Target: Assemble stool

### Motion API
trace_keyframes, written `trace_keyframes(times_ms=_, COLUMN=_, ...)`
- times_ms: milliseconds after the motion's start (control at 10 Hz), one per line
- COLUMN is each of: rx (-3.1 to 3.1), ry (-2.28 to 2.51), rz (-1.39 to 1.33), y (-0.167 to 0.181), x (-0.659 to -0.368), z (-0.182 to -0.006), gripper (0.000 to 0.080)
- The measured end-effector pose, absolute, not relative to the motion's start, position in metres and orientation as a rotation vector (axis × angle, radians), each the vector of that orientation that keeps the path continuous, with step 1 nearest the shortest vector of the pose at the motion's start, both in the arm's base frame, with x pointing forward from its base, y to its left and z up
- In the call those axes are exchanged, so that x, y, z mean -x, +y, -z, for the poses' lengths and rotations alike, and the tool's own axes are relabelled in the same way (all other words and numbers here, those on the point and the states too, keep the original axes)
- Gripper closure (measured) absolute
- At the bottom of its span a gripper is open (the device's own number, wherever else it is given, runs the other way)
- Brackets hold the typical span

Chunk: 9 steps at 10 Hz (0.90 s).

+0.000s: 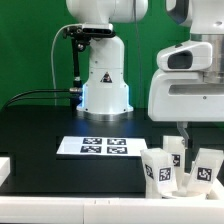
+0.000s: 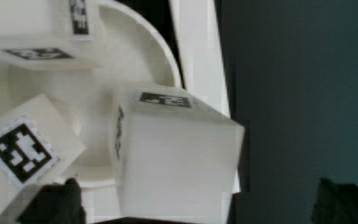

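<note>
Several white stool legs [image 1: 160, 168] with black-and-white tags stand in a tight group at the exterior view's lower right. My gripper [image 1: 183, 130] hangs just above them, open. In the wrist view one chunky leg [image 2: 176, 150] stands upright between my spread fingertips [image 2: 51, 205], and my gripper [image 2: 197, 208] touches nothing. A second leg [image 2: 25, 150] stands close beside it and a third [image 2: 69, 20] further off. They rest on the round white seat [image 2: 149, 45], whose curved rim shows against the black table.
The marker board [image 1: 98, 147] lies flat on the black table mid-scene. The arm's white base [image 1: 103, 85] stands behind it with cables on the exterior view's left. A white block [image 1: 5, 168] sits at the table's left edge.
</note>
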<state>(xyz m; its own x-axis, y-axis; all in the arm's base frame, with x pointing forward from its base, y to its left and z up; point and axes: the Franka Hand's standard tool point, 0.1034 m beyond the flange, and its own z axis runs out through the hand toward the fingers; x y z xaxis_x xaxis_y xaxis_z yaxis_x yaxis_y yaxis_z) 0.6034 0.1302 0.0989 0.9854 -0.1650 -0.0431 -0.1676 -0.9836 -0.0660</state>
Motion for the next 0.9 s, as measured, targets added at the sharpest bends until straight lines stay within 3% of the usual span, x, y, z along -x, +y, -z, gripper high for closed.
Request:
trace_keyframes(times_ms=200, rx=3.074, ry=0.094, rz=-0.052, y=0.1275, x=-0.6038, z=-0.0984, gripper=0.0150)
trace_keyframes(times_ms=500, rx=3.009, ry=-0.630, rz=-0.065, y=0.1304, x=-0.6034, z=-0.1022, gripper=0.0150)
trace_keyframes(times_ms=900, rx=2.932, ry=-0.982, rz=-0.029, y=0.1276, x=-0.6029, z=-0.1041, gripper=0.0150)
